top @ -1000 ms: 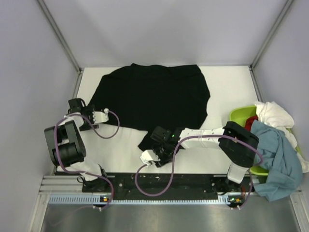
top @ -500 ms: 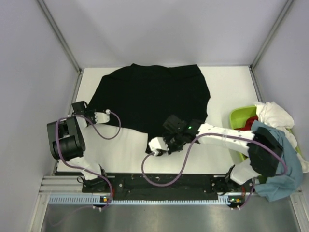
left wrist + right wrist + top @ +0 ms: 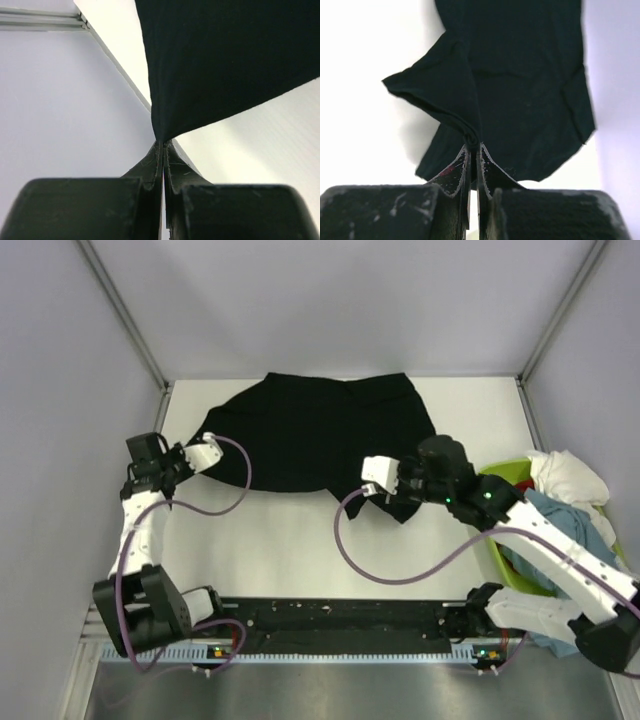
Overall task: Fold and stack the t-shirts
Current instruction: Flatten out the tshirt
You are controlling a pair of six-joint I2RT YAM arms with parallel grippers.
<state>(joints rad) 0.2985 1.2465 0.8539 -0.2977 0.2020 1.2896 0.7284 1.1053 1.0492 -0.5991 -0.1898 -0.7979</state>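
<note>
At right, green basket [image 3: 495,478] heaped with shirts [image 3: 575,545], both jaws clamped on black t-shirt [image 3: 320,435]

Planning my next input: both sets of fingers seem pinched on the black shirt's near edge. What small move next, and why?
Probably lift both pinches higher and draw them apart, so the black t-shirt comes up off the table and hangs stretched between them. The left gripper and right gripper are each shut on its raised near edge, and the rest lies spread on the table.
</note>
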